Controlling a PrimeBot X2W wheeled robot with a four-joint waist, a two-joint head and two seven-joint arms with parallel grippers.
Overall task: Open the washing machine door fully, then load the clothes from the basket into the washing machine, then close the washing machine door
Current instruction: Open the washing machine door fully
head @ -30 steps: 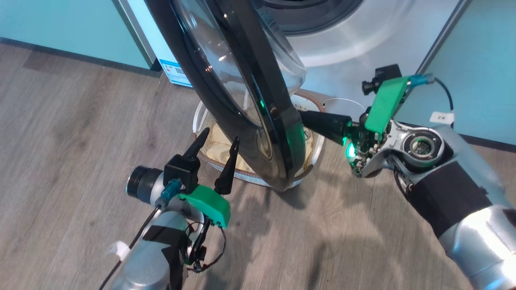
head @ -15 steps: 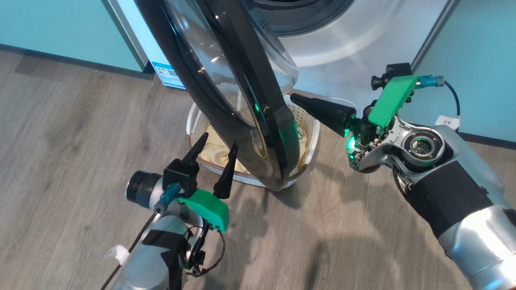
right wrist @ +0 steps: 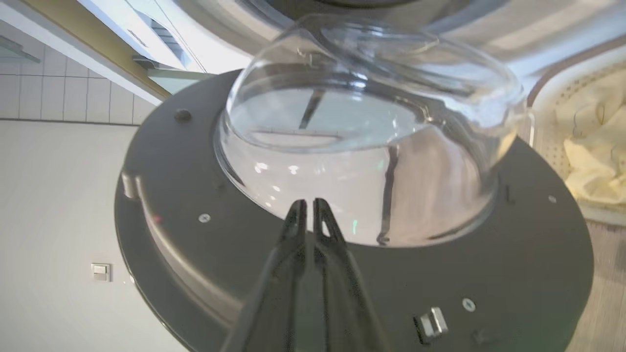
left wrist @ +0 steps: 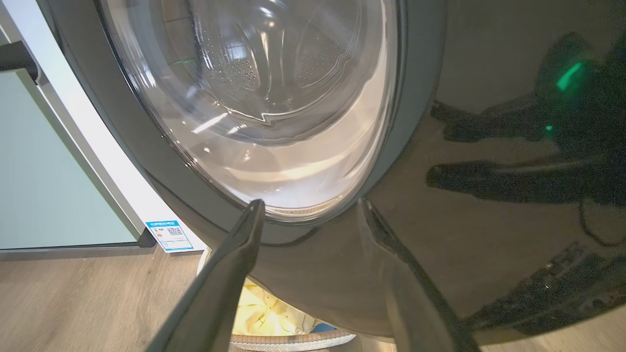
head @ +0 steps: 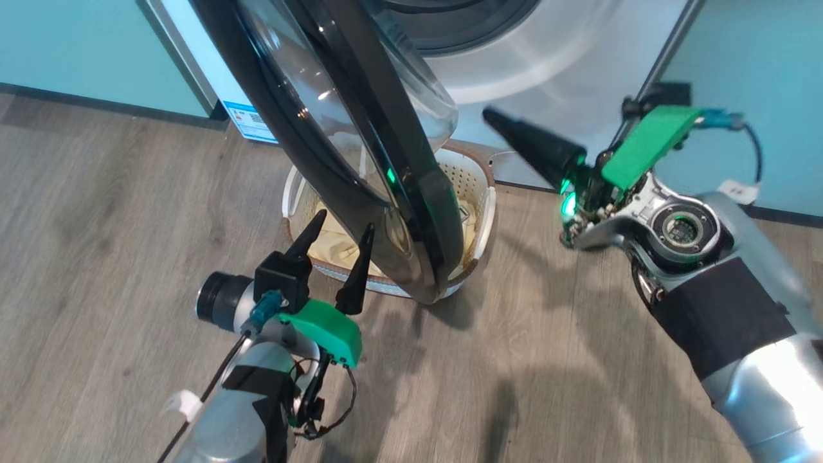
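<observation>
On the far left a smooth pale green cabinet (head: 77, 51) meets the grey, wood-grained plank floor (head: 96, 225). Beside it a blue paper label (head: 247, 122) sits on the lower corner of the big white front-loading washing machine (head: 566, 51).

The left gripper (head: 344, 219) hovers low with its two long, dark, tapering fingers spread wide and empty. They point at the outer face of the large round glossy black washing machine door (head: 411, 193). The door stands swung out, nearly edge-on in the head view, and its polished skin mirrors the gripper.

Under its lower edge, on the floor before the machine, stands the small rectangular cream plastic basket (head: 479, 212), perforated and brown-rimmed. The clothes (right wrist: 587, 161), soft crumpled pale yellow fabric, lie inside it.

The door's clear domed glass bowl (right wrist: 371, 132) bulges from its matt grey inner face. To the right, the right gripper (head: 490, 114) has its fingers pressed together into one dark cone, holding nothing. It points at that inner face, apart from it in the head view.
</observation>
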